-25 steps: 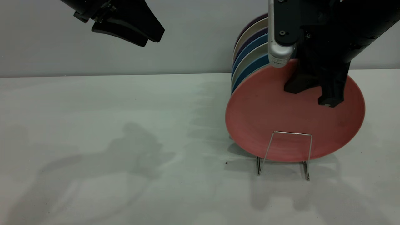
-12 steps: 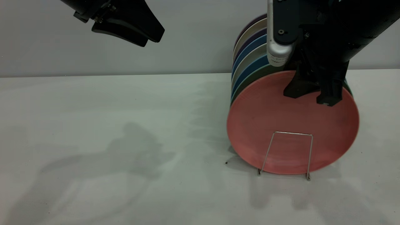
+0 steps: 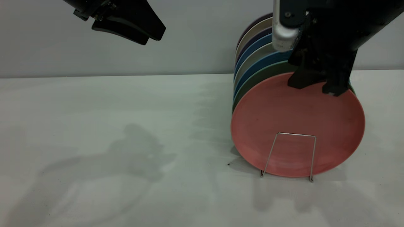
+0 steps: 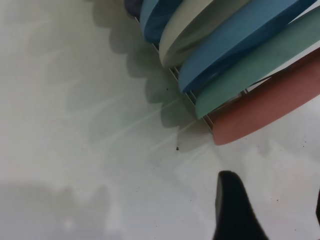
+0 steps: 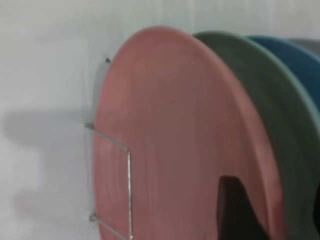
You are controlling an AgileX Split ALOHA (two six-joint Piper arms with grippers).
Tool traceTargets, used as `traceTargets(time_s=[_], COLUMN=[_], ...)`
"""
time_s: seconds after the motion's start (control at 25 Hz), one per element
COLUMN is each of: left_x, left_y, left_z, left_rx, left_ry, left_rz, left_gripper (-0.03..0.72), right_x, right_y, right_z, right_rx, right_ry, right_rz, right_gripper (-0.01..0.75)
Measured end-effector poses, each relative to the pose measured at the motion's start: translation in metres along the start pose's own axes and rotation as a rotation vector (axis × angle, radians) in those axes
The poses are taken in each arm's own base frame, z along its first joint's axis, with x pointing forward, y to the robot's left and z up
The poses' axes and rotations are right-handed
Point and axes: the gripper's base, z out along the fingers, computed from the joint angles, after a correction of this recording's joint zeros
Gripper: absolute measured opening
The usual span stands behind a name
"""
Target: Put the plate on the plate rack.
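Plate [image 3: 296,126] upright in plate rack [image 3: 288,156], teal-green plate [image 3: 255,82] behind.

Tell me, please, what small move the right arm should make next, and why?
Probably lift the right gripper straight up and clear. The plate stands upright in the plate rack, behind the front loop, against the teal-green plate; the fingers look parted at its top rim.

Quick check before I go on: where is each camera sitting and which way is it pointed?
Exterior: looks down at the table at a slant; pink plate standing in the wire rack, right gripper at its top rim, left gripper raised, far left.
Left wrist: looks down at the plates' lower edges; one finger shows.
Right wrist: looks along the pink plate's face; one finger shows.
All share the pink plate.
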Motion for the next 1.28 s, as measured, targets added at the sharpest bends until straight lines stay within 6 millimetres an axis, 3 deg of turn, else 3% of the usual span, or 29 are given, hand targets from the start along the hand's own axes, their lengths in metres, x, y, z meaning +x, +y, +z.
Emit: traceTargets(time_s=[0.36, 0.6, 0.76, 0.92, 1.08, 1.28], left_x=[-0.002, -0.006, -0.006, -0.001, 0.007, 0.023], left_y=[-0.004, -0.002, -0.001, -0.003, -0.007, -0.041], left_z=[-0.007, -0.031, -0.053, -0.083, -0.129, -0.188], left_rx=[-0.002, -0.037, -0.068, -0.131, -0.241, -0.361], left_ry=[-0.014, -0.062, -0.073, -0.062, -0.078, -0.127], left_rz=[0.019, 0.031, 0.035, 0.004, -0.03, -0.034], left_gripper=[0.429, 0.429, 0.429, 0.429, 0.429, 0.429], right_x=[0.003, 0.0, -0.002, 0.0, 0.016, 0.037], right_y=[0.006, -0.006, -0.013, -0.017, -0.015, -0.007], right_z=[-0.01, -0.045, -0.075, -0.112, -0.15, -0.201], right_rx=[-0.078, 0.031, 0.113, 0.207, 0.321, 0.491], right_ry=[0.056, 0.065, 0.056, 0.047, 0.16, 0.269], right_rz=[0.061, 0.055, 0.164, 0.409, 0.608, 0.845], right_gripper=[0.39, 0.39, 0.39, 0.39, 0.39, 0.39])
